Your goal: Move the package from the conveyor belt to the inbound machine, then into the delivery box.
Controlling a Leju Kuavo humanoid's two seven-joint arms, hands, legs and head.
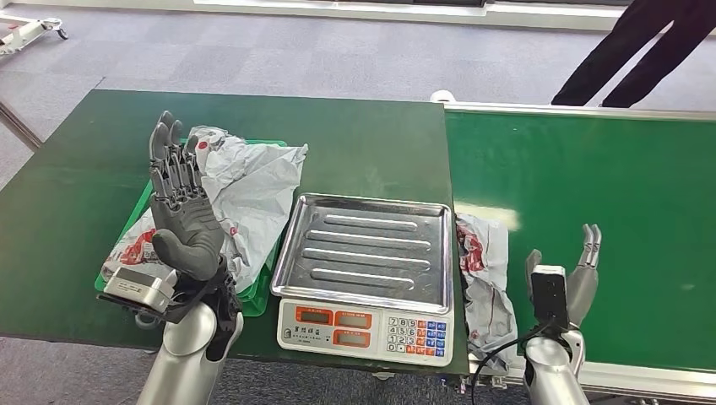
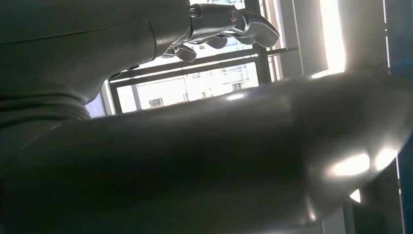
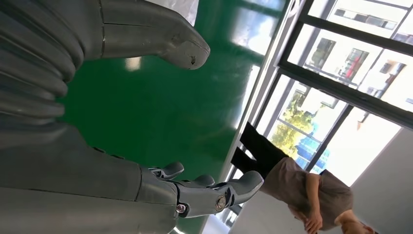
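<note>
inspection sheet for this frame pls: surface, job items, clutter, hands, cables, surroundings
Surface: dark green table; brighter green conveyor belt beside it.
Job items: white-and-red plastic package at the belt's near edge by the scale; steel-tray electronic scale, tray bare; green plastic bin holding crumpled white bags.
Clutter: nothing seen.
Hands: left robot hand raised, fingers apart, holds nothing; right robot hand fingers apart over the belt, holds nothing.
Cables: black cable at right wrist.
Surroundings: grey carpet; person beyond belt.

Green table (image 1: 76, 181) bears scale (image 1: 365, 268), green tray (image 1: 253, 291)
</note>
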